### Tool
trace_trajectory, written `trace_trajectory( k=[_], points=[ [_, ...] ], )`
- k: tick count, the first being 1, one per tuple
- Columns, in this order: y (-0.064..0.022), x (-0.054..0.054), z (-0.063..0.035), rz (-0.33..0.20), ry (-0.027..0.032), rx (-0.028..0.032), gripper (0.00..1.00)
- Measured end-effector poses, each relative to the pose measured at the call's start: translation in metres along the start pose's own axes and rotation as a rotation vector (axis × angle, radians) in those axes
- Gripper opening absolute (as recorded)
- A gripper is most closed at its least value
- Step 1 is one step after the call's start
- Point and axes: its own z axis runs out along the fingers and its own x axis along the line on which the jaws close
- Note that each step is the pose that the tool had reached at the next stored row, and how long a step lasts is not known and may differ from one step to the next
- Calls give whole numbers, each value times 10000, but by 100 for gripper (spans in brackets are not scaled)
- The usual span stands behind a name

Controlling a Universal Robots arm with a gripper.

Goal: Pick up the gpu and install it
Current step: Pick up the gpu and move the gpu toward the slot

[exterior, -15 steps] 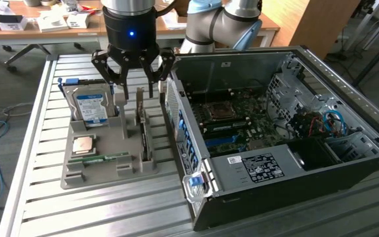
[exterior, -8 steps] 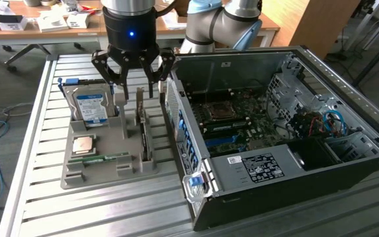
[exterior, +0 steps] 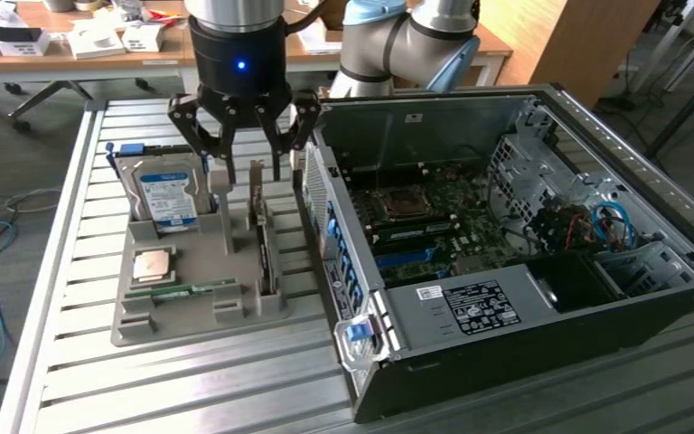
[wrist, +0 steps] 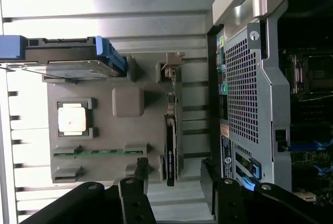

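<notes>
Slatted metal table (exterior: 82, 380), cluttered desks along the far wall. On it sit a grey parts tray (exterior: 202, 262) and, just beside the tray on the exterior view's right, an open computer case (exterior: 432, 122) lying on its side with the board exposed.

Arm pose: wrist pointing straight down over the tray's far end, blue lamp lit on the gripper body, elbow joints standing behind the case.

Gripper (exterior: 247, 167): fingers spread wide, nothing held. In the wrist view they straddle the gpu (wrist: 170, 146), with a clear gap on each side.

Gpu position: standing on its long edge in a slot along the tray edge nearest the case, with the fingertips about level with its upper edge at the far end.

Clearances:
- Case side: tight. The case's perforated rear panel runs along this tray edge, and one finger hangs between card and panel.
- Other side: a hard drive (exterior: 164, 194) stands upright at the tray's far corner, apart from the other finger.
- Near half of tray: processor (exterior: 154, 265) lies flat and memory stick (exterior: 184, 291) stands on its long edge, both well apart from the gripper.
- Above the card: open.
</notes>
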Motion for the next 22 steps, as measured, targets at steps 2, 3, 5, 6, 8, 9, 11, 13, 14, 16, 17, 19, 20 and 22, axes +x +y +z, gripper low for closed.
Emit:
trace_trajectory(
  k=[2,3,5,6,8,9,11,13,14,16,17,19,20,22],
  points=[
    [0,0,6,0,1,1,53],
    [-1,0,12,0,0,0,53],
    [-2,1,36,-1,0,0,53],
    [-2,1,51,-1,0,1,53],
    [-4,2,84,0,1,0,53],
    [-5,3,102,0,1,0,53],
    [-6,3,138,0,1,0,53],
    [-8,4,176,0,0,0,53],
    [-9,5,194,0,0,1,53],
    [-10,5,228,-1,1,1,53],
    [-11,6,240,-1,1,0,53],
    [-11,6,241,0,2,2,53],
    [-11,6,242,0,1,2,53],
    [-11,6,242,0,1,1,53]
  ],
)
